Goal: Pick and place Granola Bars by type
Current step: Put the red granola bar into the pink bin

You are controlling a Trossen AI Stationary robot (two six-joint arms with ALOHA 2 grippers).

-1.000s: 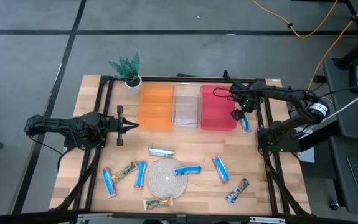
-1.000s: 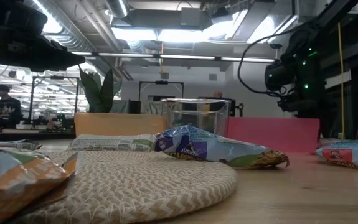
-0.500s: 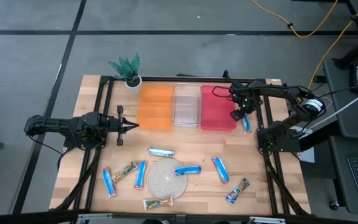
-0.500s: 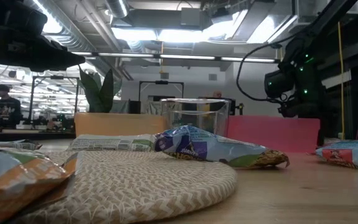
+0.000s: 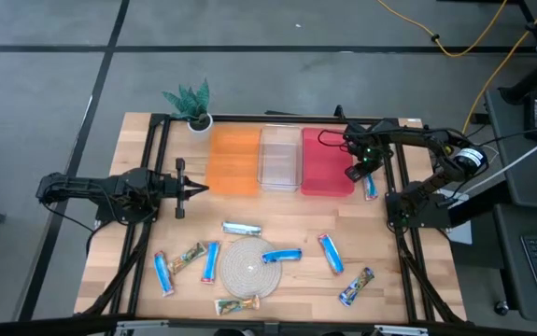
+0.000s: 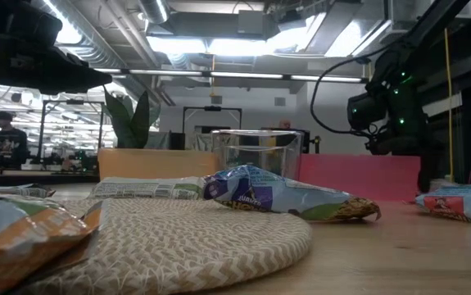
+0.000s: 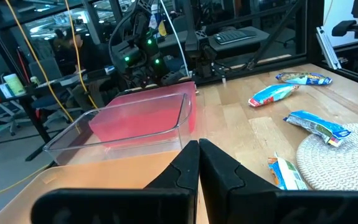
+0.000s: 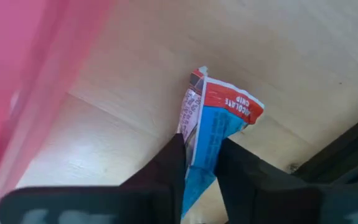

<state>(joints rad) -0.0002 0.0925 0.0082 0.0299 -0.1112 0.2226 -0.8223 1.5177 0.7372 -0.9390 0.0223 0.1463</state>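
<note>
Sorting looks barely begun: in the high view the orange bin (image 5: pixel 233 160), the clear bin (image 5: pixel 280 159) and the red bin (image 5: pixel 326 161), lined up across the upper middle of the frame, show no bars inside, as far as can be told from above. The right gripper (image 5: pixel 362 175) is down beside the red bin's right edge, and the right wrist view shows its fingers (image 8: pixel 169 163) pinched onto a blue bar with a red end (image 8: pixel 213 134) lying on the wood beside the bin wall; that bar is gripped but not yet lifted clear. The left gripper (image 5: pixel 193 189) waits at the left of the frame beside the orange bin, its fingers shut on nothing. All other bars are loose in the lower half of the frame: one blue bar (image 5: pixel 283 255) rests on the round woven mat (image 5: pixel 247 266), a silvery one (image 5: pixel 242 227) lies just above it, and others are scattered around. Judging by this, nearly every bar has yet to be placed.
</note>
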